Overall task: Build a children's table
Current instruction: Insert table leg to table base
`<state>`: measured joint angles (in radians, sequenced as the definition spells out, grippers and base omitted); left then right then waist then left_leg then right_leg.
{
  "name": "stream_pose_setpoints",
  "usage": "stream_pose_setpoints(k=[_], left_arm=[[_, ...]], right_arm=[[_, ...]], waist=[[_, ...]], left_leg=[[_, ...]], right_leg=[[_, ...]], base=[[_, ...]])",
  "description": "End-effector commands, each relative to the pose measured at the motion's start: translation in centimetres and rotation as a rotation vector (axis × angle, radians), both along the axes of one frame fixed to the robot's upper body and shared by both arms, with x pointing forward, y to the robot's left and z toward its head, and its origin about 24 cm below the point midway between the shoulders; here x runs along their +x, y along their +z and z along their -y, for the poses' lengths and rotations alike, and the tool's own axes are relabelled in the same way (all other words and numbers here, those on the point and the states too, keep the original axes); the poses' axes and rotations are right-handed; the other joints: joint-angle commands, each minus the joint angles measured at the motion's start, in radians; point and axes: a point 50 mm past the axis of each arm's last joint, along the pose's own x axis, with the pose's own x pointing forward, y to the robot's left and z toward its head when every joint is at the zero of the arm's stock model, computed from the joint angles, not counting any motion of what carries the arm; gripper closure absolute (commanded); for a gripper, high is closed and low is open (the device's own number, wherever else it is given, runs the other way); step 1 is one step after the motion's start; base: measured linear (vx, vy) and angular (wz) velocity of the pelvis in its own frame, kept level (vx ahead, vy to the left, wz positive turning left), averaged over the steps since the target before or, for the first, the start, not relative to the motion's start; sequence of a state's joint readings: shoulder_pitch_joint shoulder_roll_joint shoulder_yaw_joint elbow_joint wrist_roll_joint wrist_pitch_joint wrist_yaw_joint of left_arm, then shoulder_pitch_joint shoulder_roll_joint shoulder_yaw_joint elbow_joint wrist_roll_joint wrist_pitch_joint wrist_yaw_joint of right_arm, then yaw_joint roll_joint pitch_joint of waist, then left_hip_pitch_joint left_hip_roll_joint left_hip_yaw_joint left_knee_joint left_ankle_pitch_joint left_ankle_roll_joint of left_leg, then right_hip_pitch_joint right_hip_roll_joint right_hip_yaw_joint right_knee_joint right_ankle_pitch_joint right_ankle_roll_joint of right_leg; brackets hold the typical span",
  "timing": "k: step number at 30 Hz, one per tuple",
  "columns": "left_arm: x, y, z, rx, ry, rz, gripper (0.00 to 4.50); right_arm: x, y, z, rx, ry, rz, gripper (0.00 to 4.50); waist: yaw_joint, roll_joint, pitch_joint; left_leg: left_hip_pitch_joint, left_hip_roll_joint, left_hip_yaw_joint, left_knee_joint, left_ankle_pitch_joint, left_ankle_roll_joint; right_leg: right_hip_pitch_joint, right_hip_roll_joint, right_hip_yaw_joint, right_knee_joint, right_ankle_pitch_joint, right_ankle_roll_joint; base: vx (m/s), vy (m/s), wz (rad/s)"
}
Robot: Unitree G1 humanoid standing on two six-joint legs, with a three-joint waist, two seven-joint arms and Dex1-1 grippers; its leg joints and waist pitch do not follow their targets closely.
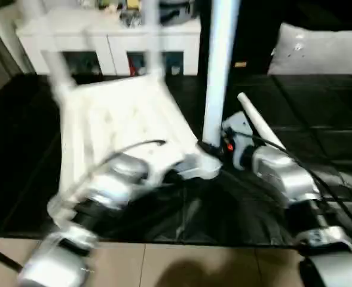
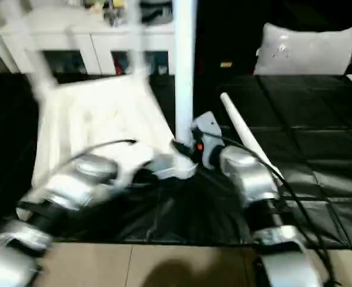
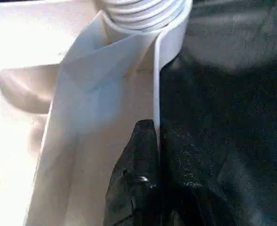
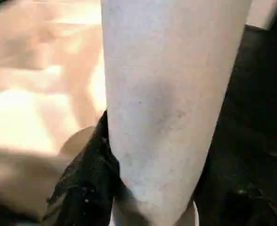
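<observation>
The left gripper (image 3: 150, 155) pinches the thin white rim wall of the table top (image 3: 82, 117), just below a threaded leg end (image 3: 143, 12).

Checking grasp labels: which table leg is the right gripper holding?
The upright leg at the tabletop's near corner; the right gripper grips its base. The other near leg lies loose on the black mat.

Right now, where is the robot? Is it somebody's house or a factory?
Probably a room in a home, maybe a playroom. There's a white cabinet with cubbies holding colourful things, black mats on a tiled floor, and a white cushion at the back.
</observation>
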<state>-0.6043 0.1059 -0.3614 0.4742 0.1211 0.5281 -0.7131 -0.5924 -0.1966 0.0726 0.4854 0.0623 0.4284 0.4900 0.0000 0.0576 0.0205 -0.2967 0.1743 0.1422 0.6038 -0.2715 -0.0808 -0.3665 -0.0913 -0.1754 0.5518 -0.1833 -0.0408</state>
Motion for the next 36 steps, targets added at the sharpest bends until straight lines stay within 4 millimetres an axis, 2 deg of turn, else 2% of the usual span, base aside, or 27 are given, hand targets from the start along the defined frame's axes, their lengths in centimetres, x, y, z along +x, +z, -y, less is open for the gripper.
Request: stream_pose_setpoints(k=[1,2,3,4,6,7,11,13,14,15,16,17,18,19,20,21,23,25,26,27,28,29,30,31,33,34,36], left_arm=[[0.3,0.6,0.7,0.017,0.062,0.043,4.50],[0.3,0.8,1.1,0.020,0.062,0.053,4.50],[0.2,1.0,1.3,0.023,0.060,0.059,4.50],[0.2,1.1,1.2,0.030,0.055,0.070,4.50],[0.5,1.1,0.4,0.069,0.052,0.104,4.50],[0.8,1.1,-0.6,0.103,0.054,0.140,4.50],[1.1,1.1,-1.9,0.133,0.024,0.198,4.50],[1.1,1.0,-2.8,0.142,-0.036,0.247,4.50],[1.2,1.0,-3.2,0.149,-0.039,0.253,4.50],[1.2,0.9,-3.5,0.155,-0.037,0.255,4.50],[1.2,0.9,-3.5,0.155,-0.037,0.255,4.50],[1.1,1.0,-4.0,0.121,-0.074,0.250,4.50],[1.0,1.0,-4.1,0.092,-0.087,0.240,4.50],[0.9,1.1,-4.2,0.070,-0.092,0.230,4.22],[0.9,1.3,-4.4,0.057,-0.094,0.221,3.95],[0.7,1.5,-4.5,0.033,-0.117,0.204,3.95],[0.6,1.7,-4.5,0.004,-0.140,0.190,3.79],[1.0,2.8,-4.6,-0.062,-0.142,0.217,3.54],[1.1,3.1,-4.6,-0.080,-0.138,0.222,3.54],[1.9,5.2,-5.0,-0.231,-0.107,0.221,3.48],[1.9,5.2,-5.0,-0.231,-0.107,0.221,3.48],[2.4,6.4,-5.3,-0.313,-0.086,0.219,3.33],[2.9,8.0,-5.6,-0.440,-0.070,0.201,3.19],[3.4,10.0,-5.9,-0.601,-0.057,0.186,3.19],[3.8,11.5,-6.1,-0.721,-0.043,0.184,3.05],[3.9,12.0,-6.1,-0.755,-0.039,0.183,3.05],[3.6,13.6,-5.3,-0.856,-0.094,0.161,2.74]], right_arm=[[-2.6,-5.6,-0.8,-0.045,-0.031,-0.273,2.63],[-2.7,-5.6,-1.2,-0.056,-0.054,-0.265,2.63],[-2.7,-5.5,-1.4,-0.066,-0.069,-0.258,2.63],[-2.8,-5.5,-1.7,-0.069,-0.074,-0.250,2.63],[-2.7,-5.2,-1.7,-0.071,-0.089,-0.232,2.63],[-2.3,-4.8,-1.1,-0.063,-0.125,-0.190,2.63],[-1.3,-3.4,-0.3,0.016,-0.165,-0.069,2.63],[-0.7,-1.4,0.4,0.155,-0.195,0.064,2.63],[-0.5,-0.6,0.8,0.204,-0.206,0.112,2.63],[-0.4,0.0,1.1,0.234,-0.213,0.143,2.63],[-0.4,0.0,1.1,0.234,-0.213,0.143,2.63],[-0.4,1.4,1.8,0.319,-0.162,0.213,2.63],[-0.5,2.0,2.0,0.347,-0.132,0.236,2.63],[-0.5,2.3,2.2,0.367,-0.105,0.251,2.63],[-0.7,3.0,2.6,0.385,-0.038,0.263,2.63],[-0.8,3.4,2.9,0.393,0.024,0.262,2.63],[-0.9,3.8,3.2,0.399,0.079,0.257,2.63],[-1.0,4.5,3.9,0.391,0.159,0.249,2.63],[-1.0,4.6,4.1,0.388,0.173,0.247,2.63],[-1.1,5.5,4.7,0.378,0.246,0.232,2.63],[-1.1,5.5,4.7,0.378,0.246,0.232,2.63],[-1.2,5.9,4.9,0.380,0.287,0.224,2.63],[-1.3,6.4,5.1,0.383,0.335,0.212,2.63],[-1.6,6.8,5.2,0.396,0.393,0.194,2.63],[-1.9,7.2,5.2,0.418,0.451,0.168,2.63],[-2.1,7.2,5.2,0.425,0.472,0.158,2.63],[-2.6,7.6,4.8,0.447,0.555,0.127,2.63]], waist=[[-0.015,-0.018,-0.018],[-0.014,-0.023,-0.018],[-0.012,-0.012,-0.020],[-0.014,-0.009,-0.017],[-0.017,-0.013,-0.021],[-0.019,-0.018,-0.020],[-0.021,-0.019,-0.022],[-0.018,-0.019,-0.032],[-0.014,-0.020,-0.039],[-0.012,-0.019,-0.043],[-0.010,-0.019,-0.043],[-0.009,-0.015,-0.048],[-0.005,-0.019,-0.057],[-0.001,-0.020,-0.058],[0.002,-0.018,-0.062],[0.008,-0.022,-0.067],[0.018,-0.026,-0.065],[0.024,-0.028,-0.061],[0.028,-0.027,-0.058],[0.034,-0.028,-0.056],[0.037,-0.028,-0.054],[0.044,-0.028,-0.052],[0.050,-0.039,-0.047],[0.063,-0.037,-0.048],[0.075,-0.037,-0.044],[0.074,-0.045,-0.041],[0.085,-0.046,-0.044]], left_leg=[[-0.010,0.038,-0.013,-0.077,-0.301,0.046],[-0.016,0.042,-0.017,-0.084,-0.295,0.050],[-0.016,0.043,-0.019,-0.086,-0.289,0.048],[-0.021,0.042,-0.021,-0.087,-0.296,0.046],[-0.029,0.046,-0.029,-0.095,-0.302,0.040],[-0.031,0.046,-0.028,-0.096,-0.299,0.043],[-0.032,0.046,-0.026,-0.095,-0.297,0.049],[-0.044,0.051,-0.027,-0.094,-0.226,0.058],[-0.052,0.056,-0.026,-0.092,-0.146,0.073],[-0.053,0.059,-0.026,-0.089,-0.106,0.080],[-0.050,0.063,-0.021,-0.084,-0.068,0.097],[-0.056,0.055,-0.017,-0.076,-0.030,0.114],[-0.066,0.052,-0.015,-0.067,0.045,0.144],[-0.066,0.051,-0.013,-0.061,0.086,0.165],[-0.069,0.048,-0.012,-0.052,0.168,0.208],[-0.071,0.043,-0.011,-0.043,0.231,0.253],[-0.077,0.039,-0.008,-0.035,0.269,0.300],[-0.081,0.038,-0.004,-0.034,0.221,0.308],[-0.081,0.039,-0.003,-0.036,0.184,0.292],[-0.079,0.038,0.000,-0.038,0.154,0.270],[-0.078,0.040,0.001,-0.039,0.139,0.258],[-0.076,0.044,0.000,-0.042,0.115,0.232],[-0.072,0.038,0.008,-0.043,0.079,0.210],[-0.069,0.041,0.006,-0.046,0.064,0.182],[-0.069,0.046,0.004,-0.048,0.063,0.163],[-0.071,0.047,0.004,-0.050,0.058,0.162],[-0.070,0.046,0.005,-0.048,0.070,0.160]], right_leg=[[0.019,-0.069,0.038,-0.123,-0.597,0.015],[0.024,-0.073,0.041,-0.120,-0.576,0.012],[0.026,-0.075,0.043,-0.115,-0.563,0.008],[0.027,-0.077,0.043,-0.117,-0.569,0.013],[0.031,-0.082,0.050,-0.110,-0.542,0.014],[0.030,-0.081,0.053,-0.111,-0.535,0.012],[0.026,-0.090,0.059,-0.110,-0.532,-0.006],[0.035,-0.094,0.068,-0.098,-0.451,-0.024],[0.037,-0.093,0.076,-0.078,-0.338,-0.061],[0.038,-0.092,0.079,-0.066,-0.277,-0.085],[0.029,-0.088,0.081,-0.057,-0.212,-0.129],[0.034,-0.088,0.084,-0.047,-0.150,-0.164],[0.042,-0.090,0.088,-0.028,-0.052,-0.190],[0.038,-0.090,0.089,-0.020,0.005,-0.205],[0.039,-0.087,0.090,-0.003,0.110,-0.235],[0.037,-0.085,0.089,0.008,0.195,-0.253],[0.034,-0.083,0.089,0.016,0.243,-0.259],[0.033,-0.082,0.087,0.008,0.166,-0.245],[0.033,-0.080,0.084,0.000,0.083,-0.228],[0.033,-0.077,0.083,-0.008,0.007,-0.214],[0.032,-0.076,0.082,-0.013,-0.030,-0.209],[0.030,-0.073,0.081,-0.020,-0.100,-0.189],[0.030,-0.071,0.081,-0.027,-0.173,-0.178],[0.030,-0.075,0.083,-0.031,-0.222,-0.166],[0.027,-0.071,0.082,-0.034,-0.229,-0.157],[0.027,-0.068,0.082,-0.035,-0.235,-0.150],[0.032,-0.070,0.082,-0.029,-0.232,-0.147]], base=[[0.000,0.000,0.00],[0.000,0.000,0.00],[0.000,0.000,0.00],[0.000,0.000,0.00],[0.000,0.000,0.00],[0.000,0.000,0.00],[0.000,0.000,0.00],[0.000,0.000,0.00],[0.000,0.000,0.00],[0.000,0.000,0.00],[0.000,0.000,0.00],[0.000,0.000,0.00],[0.000,0.000,0.00],[0.000,0.000,0.00],[0.000,0.000,0.00],[0.000,0.000,0.00],[0.017,-0.026,-0.01],[0.000,0.000,0.00],[0.000,0.000,0.00],[0.000,0.000,0.00],[0.000,0.000,0.00],[0.000,0.000,0.00],[-0.053,-0.012,-0.01],[0.000,0.000,0.00],[-0.028,-0.006,0.00],[0.000,0.000,0.00],[0.000,0.000,0.00]])
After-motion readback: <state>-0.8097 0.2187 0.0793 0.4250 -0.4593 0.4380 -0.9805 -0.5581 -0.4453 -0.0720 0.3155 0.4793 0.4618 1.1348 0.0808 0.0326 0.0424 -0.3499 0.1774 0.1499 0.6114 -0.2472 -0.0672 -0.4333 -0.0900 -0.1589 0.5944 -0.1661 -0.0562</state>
